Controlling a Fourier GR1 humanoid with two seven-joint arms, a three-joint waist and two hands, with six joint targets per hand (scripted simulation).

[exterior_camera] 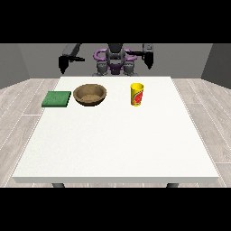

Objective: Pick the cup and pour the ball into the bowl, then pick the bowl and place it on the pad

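a white tabletop (117,144) stands on a grey plank floor. along its far edge, a green pad (57,99) lies at the left edge, a brown bowl (90,94) just beside it, and a yellow cup (137,94) stands upright right of centre. no ball shows. the hand at the view's left (63,65) and the hand at the view's right (148,61) hang beyond the far edge, holding nothing; their fingers cannot be made out.

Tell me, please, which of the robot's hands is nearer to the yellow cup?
Its left hand, at the view's right, hangs just behind the yellow cup. The other hand, at the view's left, is far across, beyond the bowl.
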